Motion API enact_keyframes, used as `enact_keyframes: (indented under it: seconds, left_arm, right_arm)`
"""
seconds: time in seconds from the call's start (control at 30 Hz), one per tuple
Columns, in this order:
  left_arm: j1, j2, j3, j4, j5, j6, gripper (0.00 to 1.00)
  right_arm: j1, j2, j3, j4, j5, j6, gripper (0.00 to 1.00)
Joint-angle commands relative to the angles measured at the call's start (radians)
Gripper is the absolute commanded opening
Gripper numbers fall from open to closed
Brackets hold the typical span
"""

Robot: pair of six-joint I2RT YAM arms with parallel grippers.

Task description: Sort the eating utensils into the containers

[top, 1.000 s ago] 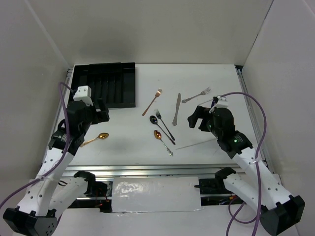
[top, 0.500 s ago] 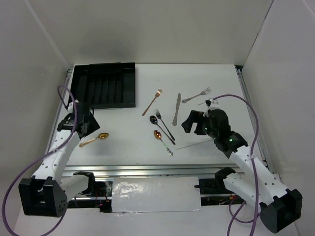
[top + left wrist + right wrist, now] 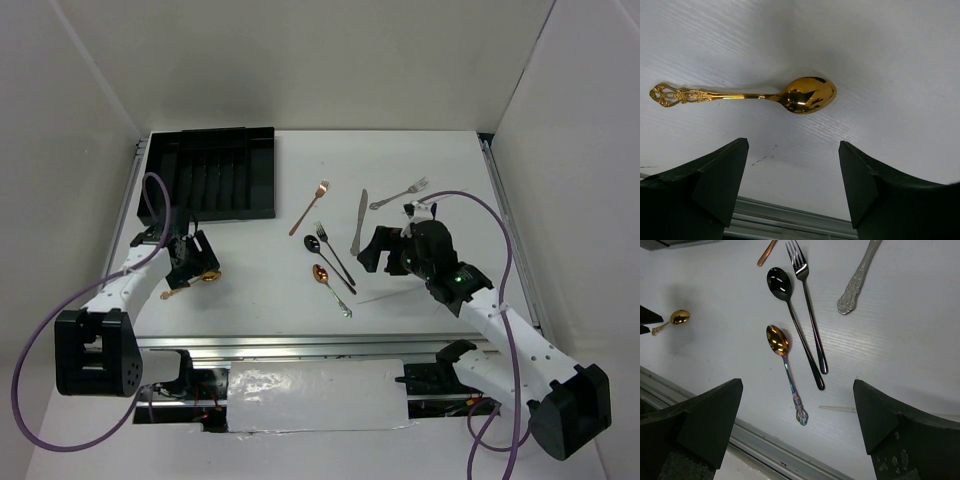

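Note:
A gold spoon (image 3: 807, 95) lies on the white table just beyond my left gripper (image 3: 792, 150), which is open and empty. From above, that gripper (image 3: 195, 262) hangs over the gold spoon (image 3: 207, 277). My right gripper (image 3: 797, 390) is open and empty above a rainbow-handled spoon (image 3: 785, 365), a black spoon (image 3: 790, 310) and a black fork (image 3: 807, 300). In the top view, the right gripper (image 3: 385, 250) sits right of these. A copper fork (image 3: 310, 206), a silver knife (image 3: 358, 222) and a silver fork (image 3: 398, 194) lie farther back. The black tray (image 3: 262, 180) of containers stands back left.
A thin pale stick (image 3: 400, 293) lies on the table under my right arm. A metal rail (image 3: 300, 345) runs along the table's near edge. White walls close in the left, back and right sides.
My left arm has dropped low, bringing its gripper down beside the gold spoon. My right gripper has shifted left toward the middle utensils. Both stay open.

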Motion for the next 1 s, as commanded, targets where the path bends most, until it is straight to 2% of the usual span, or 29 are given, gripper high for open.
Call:
enact_keyframes:
  seconds: [0.0, 0.17, 0.3, 0.6, 0.77, 0.97]
  left_arm:
    - [-0.001, -0.032, 0.006, 0.052, 0.012, 0.005, 0.88]
    - [-0.036, -0.019, 0.022, 0.082, -0.001, 0.093, 0.86]
    - [-0.059, 0.042, 0.085, 0.055, 0.002, 0.141, 0.9]
    - [-0.14, 0.233, 0.151, 0.01, -0.118, 0.245, 0.97]
    - [-0.16, 0.311, 0.165, -0.001, -0.117, 0.259, 0.98]
    - [-0.19, 0.31, 0.167, -0.004, -0.147, 0.25, 0.99]
  right_arm:
    - [0.018, 0.015, 0.008, 0.06, -0.014, 0.008, 1.0]
    - [0.038, 0.026, 0.017, 0.047, -0.006, 0.019, 1.0]
    - [0.048, 0.021, 0.008, 0.05, 0.013, 0.033, 1.0]
    - [0.068, 0.024, 0.015, 0.026, 0.03, 0.041, 1.0]
    - [0.077, 0.023, 0.023, 0.017, 0.041, 0.041, 1.0]
    - [0.084, 0.028, 0.025, 0.012, 0.043, 0.045, 1.0]
